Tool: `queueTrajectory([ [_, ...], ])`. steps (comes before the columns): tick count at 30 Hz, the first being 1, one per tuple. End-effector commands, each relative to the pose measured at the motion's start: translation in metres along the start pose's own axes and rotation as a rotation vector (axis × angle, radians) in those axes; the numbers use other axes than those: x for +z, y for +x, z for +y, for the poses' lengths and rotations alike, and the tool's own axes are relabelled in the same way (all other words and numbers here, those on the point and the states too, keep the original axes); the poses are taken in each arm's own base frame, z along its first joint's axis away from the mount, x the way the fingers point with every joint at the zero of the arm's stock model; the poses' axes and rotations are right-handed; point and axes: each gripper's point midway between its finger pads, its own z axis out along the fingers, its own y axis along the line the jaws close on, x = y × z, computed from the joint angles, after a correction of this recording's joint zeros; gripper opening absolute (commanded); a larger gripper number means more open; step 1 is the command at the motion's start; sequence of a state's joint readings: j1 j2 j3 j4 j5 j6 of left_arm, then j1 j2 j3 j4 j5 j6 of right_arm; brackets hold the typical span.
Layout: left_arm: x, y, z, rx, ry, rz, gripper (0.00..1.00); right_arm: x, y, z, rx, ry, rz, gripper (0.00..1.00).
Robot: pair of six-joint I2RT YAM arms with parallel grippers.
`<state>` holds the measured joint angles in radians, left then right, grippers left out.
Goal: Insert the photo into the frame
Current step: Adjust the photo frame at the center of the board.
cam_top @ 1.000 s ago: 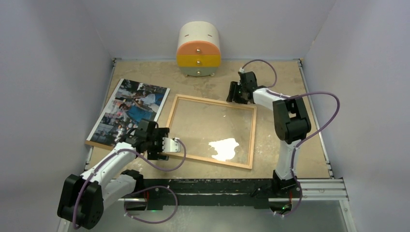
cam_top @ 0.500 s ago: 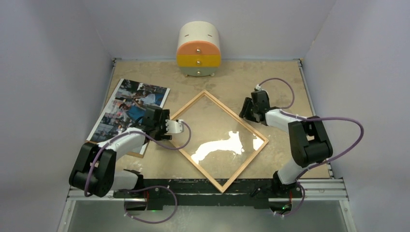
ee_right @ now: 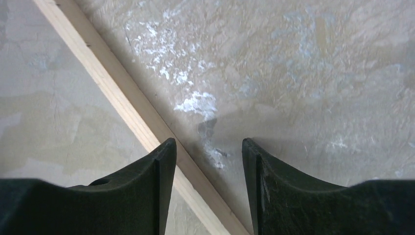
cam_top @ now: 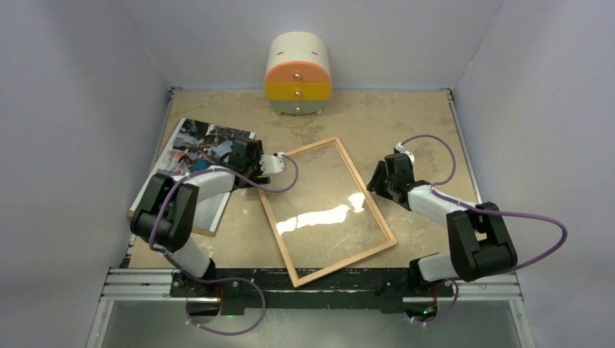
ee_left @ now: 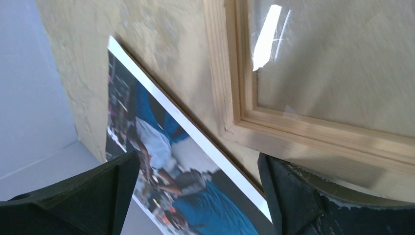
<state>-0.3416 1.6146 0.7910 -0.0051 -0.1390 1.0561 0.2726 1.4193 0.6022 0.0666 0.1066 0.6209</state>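
No writing or numbers can be read anywhere.

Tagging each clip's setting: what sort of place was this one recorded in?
Probably a lab test cell for robot manipulation, not a home: plain pale walls box in a scuffed tabletop, and the left arm and right arm are mounted on a metal rail at its near edge.

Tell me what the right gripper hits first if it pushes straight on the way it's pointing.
Most likely the frame: its wooden side runs between the open fingers of the right gripper, close ahead. Depth is unclear, so it could land just inside that side instead.
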Motion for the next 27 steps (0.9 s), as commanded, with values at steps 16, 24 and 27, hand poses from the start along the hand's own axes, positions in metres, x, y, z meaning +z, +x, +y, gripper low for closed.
queueTrajectory([
  [16, 0.030, -0.090, 0.055, -0.182, -0.038, -0.136, 1.00, -0.023, 0.059, -0.021, 0.079, 0.087, 0.219, 0.62],
  [24, -0.021, -0.062, 0.071, -0.289, 0.135, -0.163, 1.00, -0.048, -0.008, -0.013, 0.087, 0.115, 0.043, 0.78],
  [27, -0.033, -0.019, 0.051, -0.264, 0.187, -0.110, 1.00, -0.051, -0.012, -0.009, 0.080, 0.102, 0.061, 0.82],
])
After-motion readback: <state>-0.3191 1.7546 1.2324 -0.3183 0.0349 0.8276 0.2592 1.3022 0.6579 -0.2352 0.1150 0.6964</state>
